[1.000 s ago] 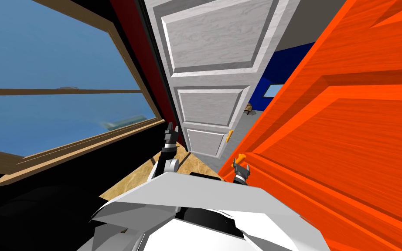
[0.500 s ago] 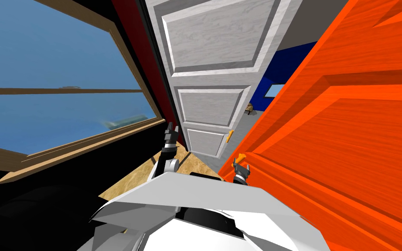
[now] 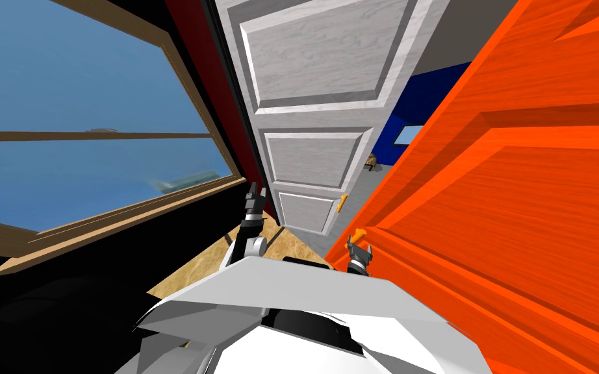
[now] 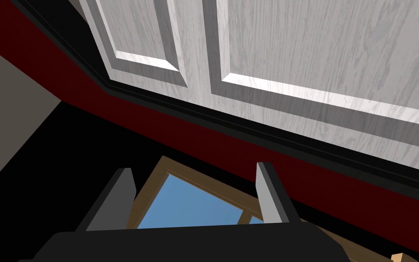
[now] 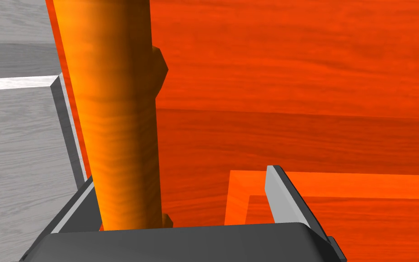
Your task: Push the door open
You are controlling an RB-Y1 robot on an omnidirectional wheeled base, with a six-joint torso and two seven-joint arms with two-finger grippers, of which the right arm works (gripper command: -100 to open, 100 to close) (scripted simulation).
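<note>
The orange panelled door [image 3: 512, 195] fills the right of the head view, and its free edge stands close in front of me. Its orange lever handle [image 5: 117, 118] runs between the fingers of my right gripper [image 5: 177, 195], lying against one finger with a wide gap to the other. The right gripper [image 3: 358, 250] is open and sits at the door's edge, right at the handle [image 3: 358, 234]. My left gripper [image 3: 253, 193] is raised ahead on the left and open [image 4: 192, 191], with nothing between its fingers.
A grey-white panelled door [image 3: 318, 110] with a small orange handle [image 3: 342, 203] stands ahead, hinged against a dark red wall [image 4: 231, 150]. Between the two doors a gap shows grey floor and a blue room [image 3: 415, 104]. A wood-framed window [image 3: 97, 149] is on the left.
</note>
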